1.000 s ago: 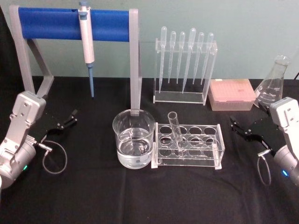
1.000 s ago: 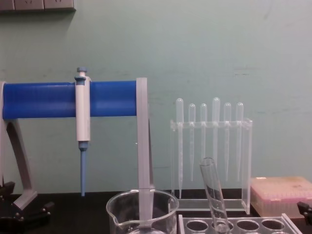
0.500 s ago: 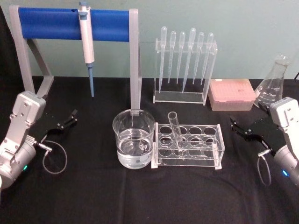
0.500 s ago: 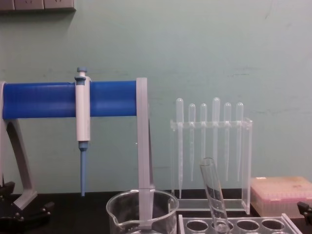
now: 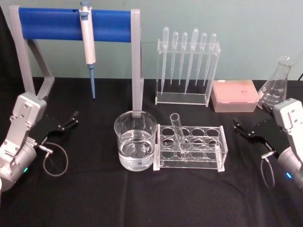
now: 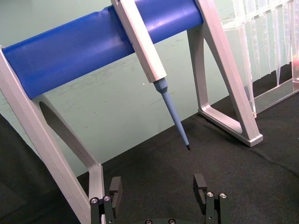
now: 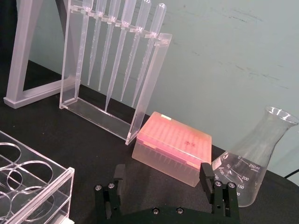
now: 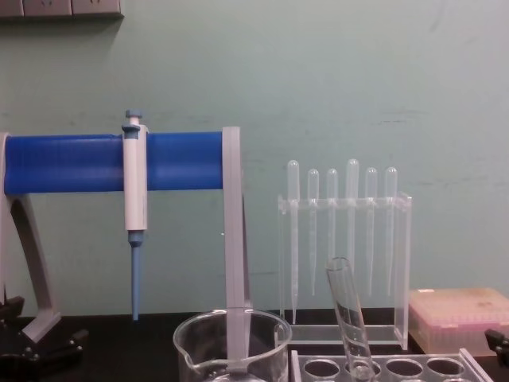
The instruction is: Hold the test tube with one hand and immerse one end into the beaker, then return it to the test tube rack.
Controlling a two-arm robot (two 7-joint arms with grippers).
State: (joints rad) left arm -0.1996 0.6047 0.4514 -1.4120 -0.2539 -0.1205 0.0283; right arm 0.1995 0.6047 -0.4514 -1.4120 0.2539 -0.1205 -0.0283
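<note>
Test tube (image 5: 178,134) is seated at a tilt in the test tube rack (image 5: 220,152), toward the rack's left end, just beside the beaker (image 5: 116,128). No step is judged done: grasping, dipping and returning are all left. The left gripper (image 5: 69,121) and right gripper (image 5: 238,126) are held well apart from the tube, one on each side. Liquid in the beaker is shown in the head view. In the wrist views, both sets of jaws are spread wide and empty.

Conical flask (image 7: 254,161) — printed scale: 250 ml, 200, 150.
</note>
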